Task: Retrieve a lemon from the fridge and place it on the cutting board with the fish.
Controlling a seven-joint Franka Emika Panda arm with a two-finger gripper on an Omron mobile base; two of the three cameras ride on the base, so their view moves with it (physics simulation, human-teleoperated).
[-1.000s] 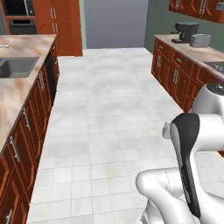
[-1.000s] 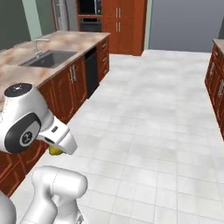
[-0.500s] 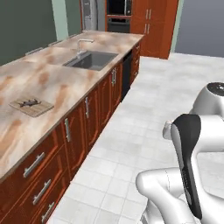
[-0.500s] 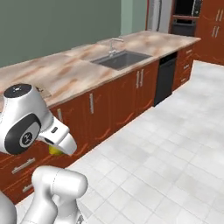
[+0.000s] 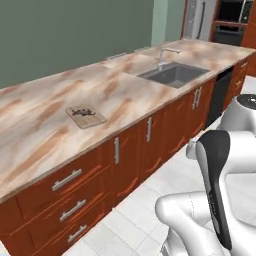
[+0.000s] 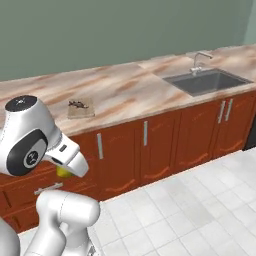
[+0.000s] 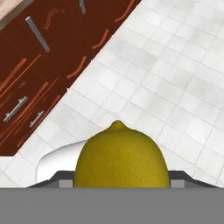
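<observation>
The yellow lemon (image 7: 121,160) looms large at the bottom of the hand view, and my gripper (image 6: 66,169) is shut on it. From the right base it shows as a yellow spot (image 6: 62,173) under the white hand, low over the floor in front of the cabinets. The tan cutting board (image 5: 86,117) lies on the marbled counter with the dark fish (image 5: 81,111) on its far part. The right base view shows the board (image 6: 80,110) and the fish (image 6: 78,104) too, well above and beyond the gripper. The light grey fridge (image 5: 198,20) stands at the counter's far end.
A sink (image 5: 174,75) with a faucet (image 5: 167,52) is set in the counter (image 5: 40,135) right of the board. Red-brown cabinets with bar handles (image 6: 146,133) run below it. White tiled floor (image 6: 200,210) lies in front.
The whole picture has swung: the base has turned from the kitchen aisle toward the counter, bringing the board and fish into view. The lemon stays in the gripper.
</observation>
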